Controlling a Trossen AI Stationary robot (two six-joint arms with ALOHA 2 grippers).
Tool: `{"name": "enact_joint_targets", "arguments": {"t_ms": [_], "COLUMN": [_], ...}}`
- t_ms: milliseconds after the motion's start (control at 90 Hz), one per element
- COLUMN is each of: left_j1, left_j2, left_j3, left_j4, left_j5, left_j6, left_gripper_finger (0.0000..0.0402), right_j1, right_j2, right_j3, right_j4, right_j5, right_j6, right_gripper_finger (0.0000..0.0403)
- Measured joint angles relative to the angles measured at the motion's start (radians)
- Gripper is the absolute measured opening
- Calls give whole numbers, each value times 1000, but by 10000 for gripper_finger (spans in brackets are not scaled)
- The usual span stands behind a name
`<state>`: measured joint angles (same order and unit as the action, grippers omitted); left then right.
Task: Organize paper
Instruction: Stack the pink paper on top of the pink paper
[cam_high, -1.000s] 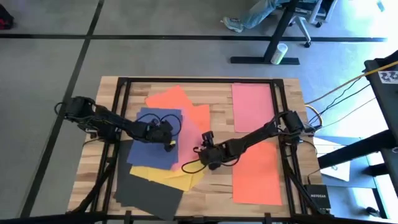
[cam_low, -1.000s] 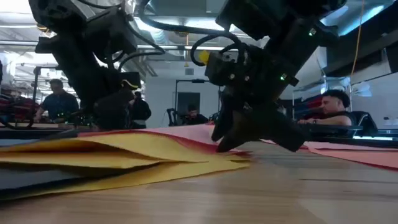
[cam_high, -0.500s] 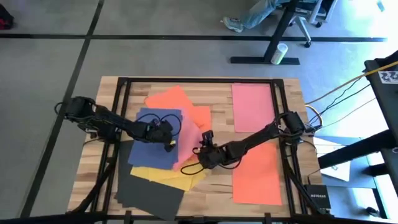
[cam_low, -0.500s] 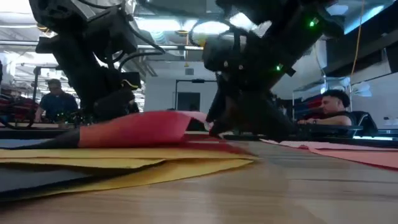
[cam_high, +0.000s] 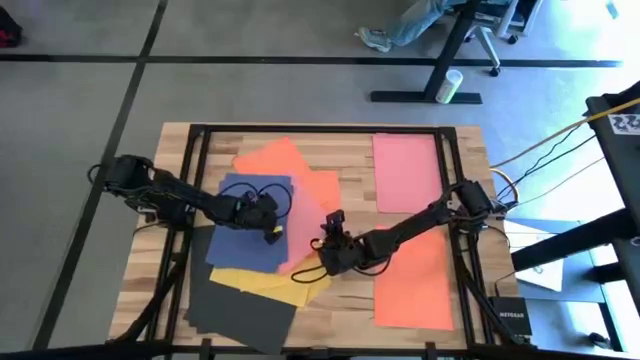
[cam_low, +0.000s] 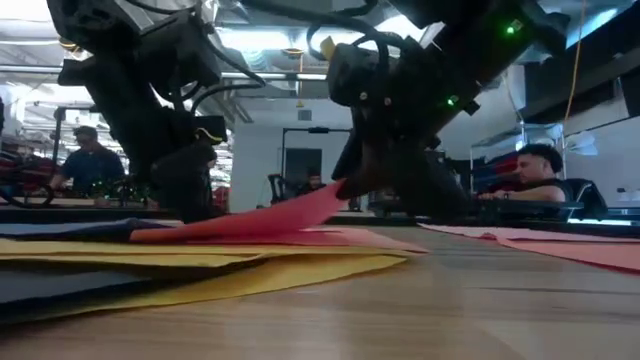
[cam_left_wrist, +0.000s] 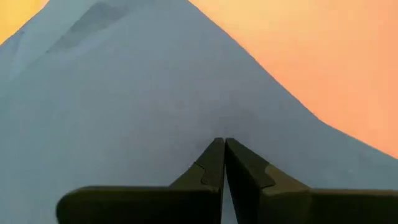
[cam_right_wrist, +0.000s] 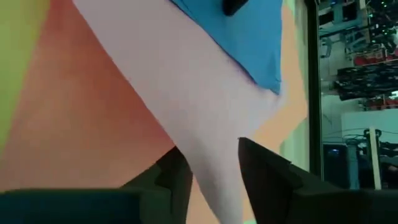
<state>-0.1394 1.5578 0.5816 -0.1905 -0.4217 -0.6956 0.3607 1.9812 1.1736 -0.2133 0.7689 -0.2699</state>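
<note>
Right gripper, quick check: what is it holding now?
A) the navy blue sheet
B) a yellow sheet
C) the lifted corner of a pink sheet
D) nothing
C: the right gripper pinches the pink sheet, whose corner rises off the pile in the low view.

light: bright, even overhead | shadows: soft | low view: foreground blurred

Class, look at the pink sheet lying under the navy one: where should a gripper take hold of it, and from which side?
Grip the pink sheet at its free corner nearest the right gripper, coming from the right. The navy sheet, pressed by the left gripper, covers its other end.
</note>
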Motion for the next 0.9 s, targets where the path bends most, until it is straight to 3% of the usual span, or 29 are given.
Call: {"name": "enact_joint_targets", "arguments": {"t_ms": [144,411,711,900], "left_j1": [0,-2,-5,-5], "left_j2": [0,-73,-240,-270], "left_j3": [0,27,48,48], "left_j4": [0,-31,-17,-56], "left_j5": [0,51,16,5], "left_j6": [1,47,51,45], "left_gripper_finger": [0,0,0,0], "right_j1": [0,-1,-3,-25], "right_j2": [0,-9,-10,-45], "right_j3": [0,21,119,173], "right_j4": [-26,-107,-268,-426], "right_j5": [2,3,8,32], "right_j6": [-46,-52,-49,-11], "right_gripper_finger": [10,0,0,0]}}
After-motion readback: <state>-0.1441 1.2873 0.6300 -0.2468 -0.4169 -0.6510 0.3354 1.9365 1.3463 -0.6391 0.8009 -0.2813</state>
